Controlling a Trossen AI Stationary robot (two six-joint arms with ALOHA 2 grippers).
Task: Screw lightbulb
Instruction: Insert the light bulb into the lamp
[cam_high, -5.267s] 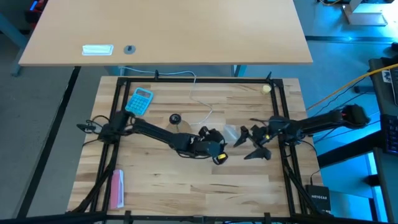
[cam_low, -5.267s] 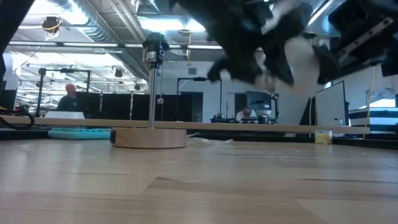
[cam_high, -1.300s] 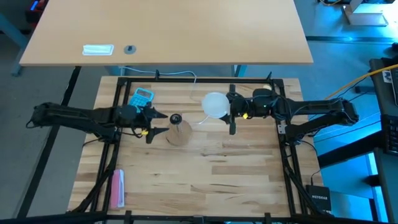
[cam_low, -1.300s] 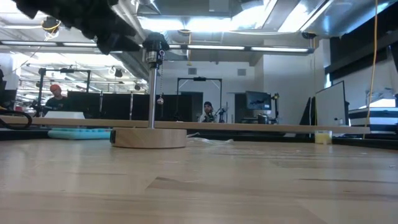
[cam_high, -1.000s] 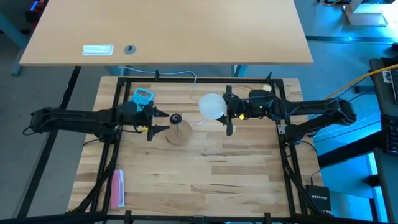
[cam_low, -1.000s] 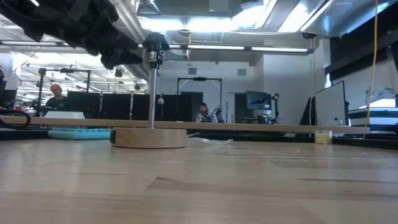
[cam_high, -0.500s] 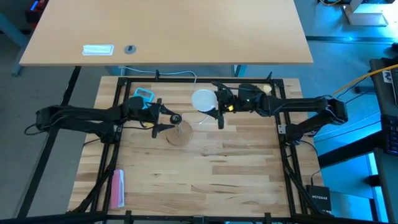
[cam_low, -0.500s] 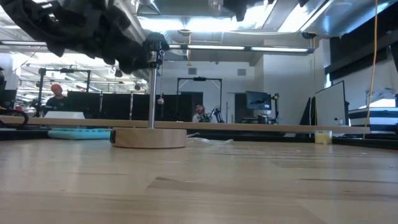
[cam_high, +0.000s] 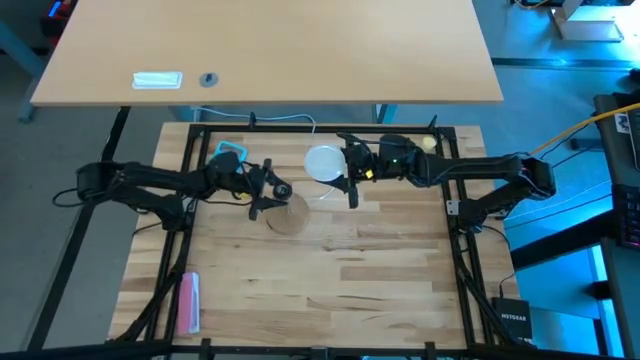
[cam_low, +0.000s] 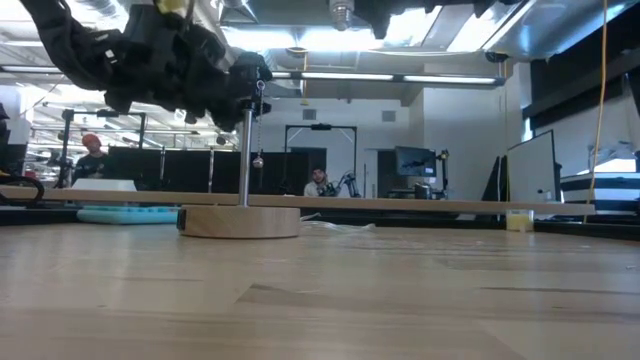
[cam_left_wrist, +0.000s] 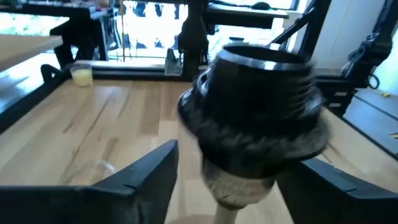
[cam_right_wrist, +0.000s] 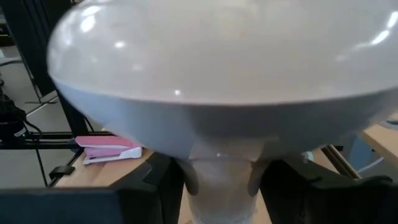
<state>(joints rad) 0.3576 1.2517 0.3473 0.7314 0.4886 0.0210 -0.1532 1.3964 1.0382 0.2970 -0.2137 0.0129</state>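
The lamp stand has a round wooden disc (cam_high: 288, 216), a thin rod (cam_low: 245, 150) and a black socket (cam_high: 281, 190) on top. My left gripper (cam_high: 270, 192) reaches in level from the table's left. It is open, with one finger on each side of the socket (cam_left_wrist: 255, 106), about the neck under it. The lightbulb (cam_high: 325, 162) hangs in the air just right of the socket, white dome up. Its silvery screw base (cam_low: 342, 12) points down. My right gripper (cam_high: 347, 176) is shut on the lightbulb. My left gripper: I cannot tell whether its fingers (cam_left_wrist: 149, 177) touch the socket or its neck. My right gripper pinches the lightbulb's tapering neck (cam_right_wrist: 224, 171) below the dome between its two fingers. The fingers come level from the table's right. The lightbulb stands upright, lifted clear of the table and higher than the socket.
A teal calculator (cam_high: 228, 152) lies behind my left gripper, and a white cord (cam_high: 318, 140) runs to the far edge. A small cup with something yellowish in it sits at the far right, a pink object (cam_high: 188, 300) at the near left. Black frame rails (cam_high: 460, 250) border the table.
My left gripper has gone toward the table's left until its fingers stand about the socket. My right gripper has carried the lightbulb toward the table's left and toward the far edge, closer to the socket. The lightbulb has stayed upright.
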